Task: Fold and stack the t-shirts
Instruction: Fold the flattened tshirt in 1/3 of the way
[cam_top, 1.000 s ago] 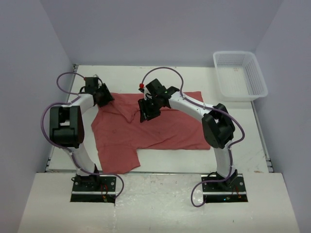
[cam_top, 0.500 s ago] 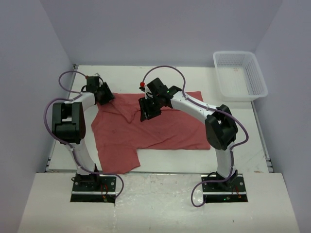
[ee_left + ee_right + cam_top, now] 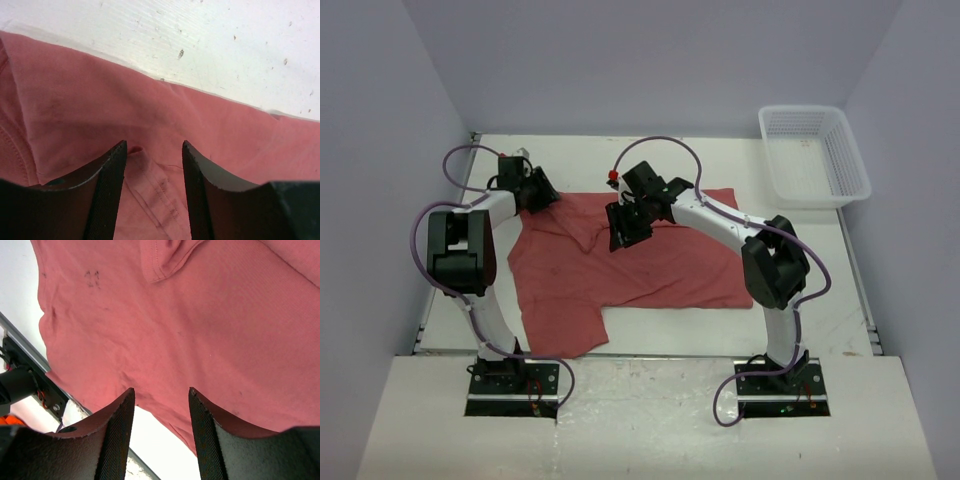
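left tool (image 3: 152, 150) is released, nothing pinched, jaws parted over a small raised fold right at the 10 o'clock edge of the brick-red t-shirt (image 3: 650, 260). right tool (image 3: 161, 395) is released too, hanging clear above the cloth near the t-shirt's 12 o'clock, a stitched hem in its view. the t-shirt lies spread and rumpled mid-surface (image 3: 650, 160), one sleeve poking toward 7 o'clock, white basket (image 3: 810, 150) off at 2 o'clock.
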